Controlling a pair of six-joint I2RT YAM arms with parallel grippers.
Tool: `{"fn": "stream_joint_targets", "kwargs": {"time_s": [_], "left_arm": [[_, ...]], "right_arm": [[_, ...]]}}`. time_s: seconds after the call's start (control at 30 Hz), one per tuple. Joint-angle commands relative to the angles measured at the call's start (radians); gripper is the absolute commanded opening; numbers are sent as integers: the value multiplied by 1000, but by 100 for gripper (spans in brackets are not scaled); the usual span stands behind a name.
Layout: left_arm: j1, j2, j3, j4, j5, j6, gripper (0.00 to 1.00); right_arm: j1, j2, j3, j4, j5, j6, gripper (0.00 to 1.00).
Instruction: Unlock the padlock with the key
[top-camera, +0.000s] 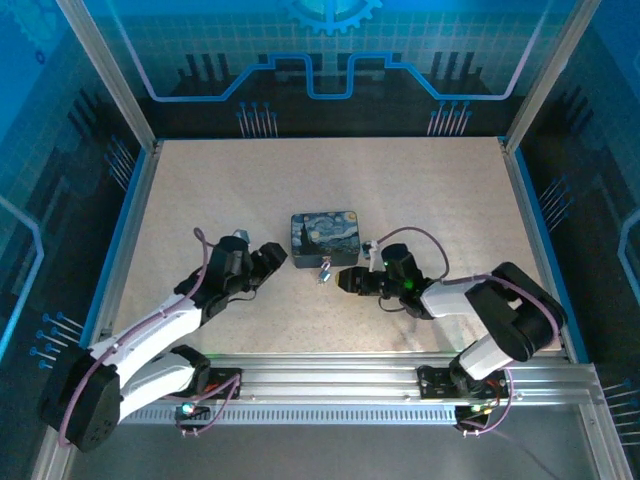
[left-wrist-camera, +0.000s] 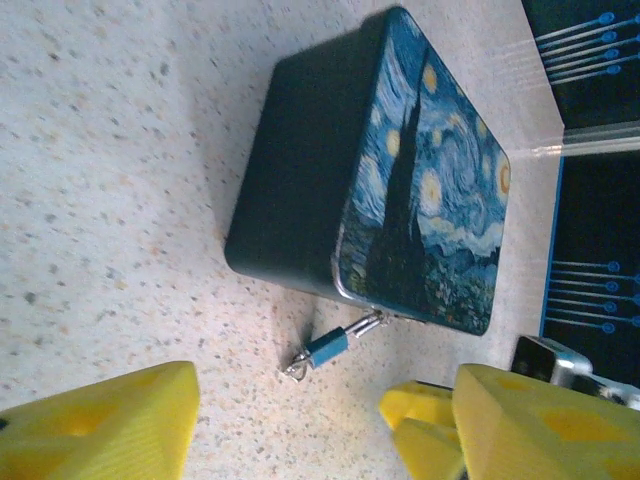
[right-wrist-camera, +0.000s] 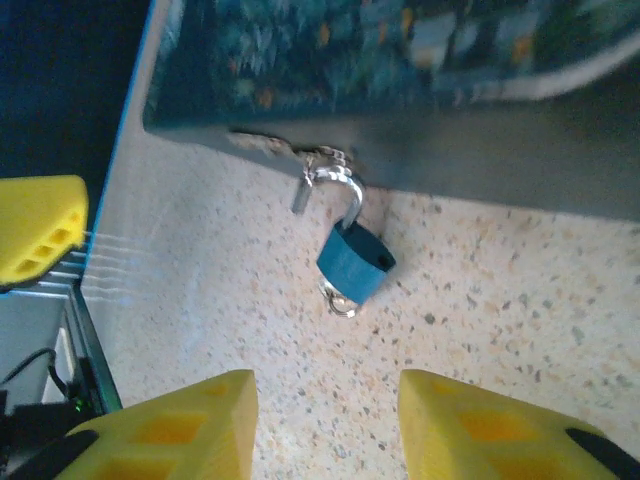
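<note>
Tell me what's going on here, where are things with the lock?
Two arms face a painted tin; the small blue padlock hangs from its latch. The left gripper and the right gripper are both open, holding nothing, pointed at the lock from either side. One end of the shackle looks free of the body, so it may be unlocked. The key seems to sit in its base.
</note>
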Motion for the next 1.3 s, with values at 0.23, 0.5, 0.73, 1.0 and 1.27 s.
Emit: {"fn": "stream_joint_targets", "kwargs": {"time_s": [0.23,0.5,0.73,1.0,1.27], "left_arm": [[126,193,185,-45,214,230,77],[154,456,341,-45,297,307,73],[143,552,364,-71,316,341,65],[94,503,211,-29,258,310,56],[78,416,111,10,238,247,56]], "right_arm": [[-64,-60,38,-12,-106,-34,72],[-78,18,100,45,-124,-18,75],[-89,59,140,40,-121,-38,76],[-140,114,188,45,-147,-109,78],[-165,79,77,171,-149,-96,78]]}}
